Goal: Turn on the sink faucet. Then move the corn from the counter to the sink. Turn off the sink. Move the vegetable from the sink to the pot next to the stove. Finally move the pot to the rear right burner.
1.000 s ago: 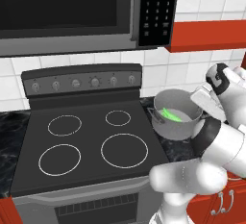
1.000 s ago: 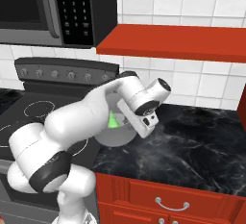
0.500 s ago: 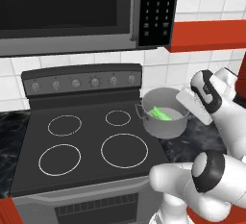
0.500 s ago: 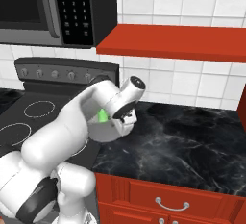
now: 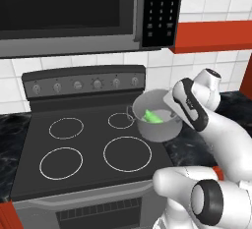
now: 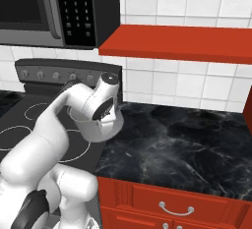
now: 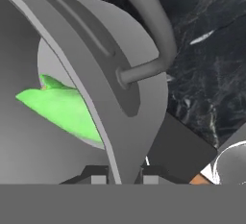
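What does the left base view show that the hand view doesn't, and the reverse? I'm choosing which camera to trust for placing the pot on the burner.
Left base view alone: the four white burner rings, with the rear right burner partly under the pot, plus the stove's row of control knobs.
Hand view alone: the end effector shut on the pot's thin rim, and the pot's curved grey side handle up close.
Both: the round grey metal pot holding the green corn, and the black marble counter.
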{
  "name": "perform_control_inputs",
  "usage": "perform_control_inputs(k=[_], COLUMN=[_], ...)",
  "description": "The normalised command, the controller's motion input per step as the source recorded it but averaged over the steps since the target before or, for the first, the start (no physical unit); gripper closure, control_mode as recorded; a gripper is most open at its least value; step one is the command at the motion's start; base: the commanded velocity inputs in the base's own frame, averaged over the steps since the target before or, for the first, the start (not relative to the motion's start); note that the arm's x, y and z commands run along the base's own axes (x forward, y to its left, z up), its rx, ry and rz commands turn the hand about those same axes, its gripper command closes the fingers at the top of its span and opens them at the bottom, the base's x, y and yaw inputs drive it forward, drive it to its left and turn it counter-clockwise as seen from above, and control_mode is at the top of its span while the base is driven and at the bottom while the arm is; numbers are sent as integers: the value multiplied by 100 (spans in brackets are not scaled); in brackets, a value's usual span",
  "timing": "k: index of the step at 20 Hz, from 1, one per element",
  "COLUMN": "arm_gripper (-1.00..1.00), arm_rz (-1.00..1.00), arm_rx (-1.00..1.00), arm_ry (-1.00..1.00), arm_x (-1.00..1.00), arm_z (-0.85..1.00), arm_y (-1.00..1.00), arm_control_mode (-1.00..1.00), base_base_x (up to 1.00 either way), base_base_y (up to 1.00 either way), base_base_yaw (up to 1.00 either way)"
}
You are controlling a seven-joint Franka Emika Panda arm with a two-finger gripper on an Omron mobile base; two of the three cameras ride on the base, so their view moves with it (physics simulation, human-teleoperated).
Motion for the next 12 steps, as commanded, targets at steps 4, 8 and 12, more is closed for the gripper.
perform_control_inputs(k=[4,8,12], arm_gripper=[100,100,100], arm_rz=[0,0,0], arm_rx=[0,0,0], arm_ry=[0,3,6], arm_x=[1,18,22], arm_z=[0,0,0], arm_y=[7,26,36], arm_control_mode=[-100,-100,-100], base_base_x=[0,0,0], base_base_y=[0,0,0], base_base_yaw=[0,0,0])
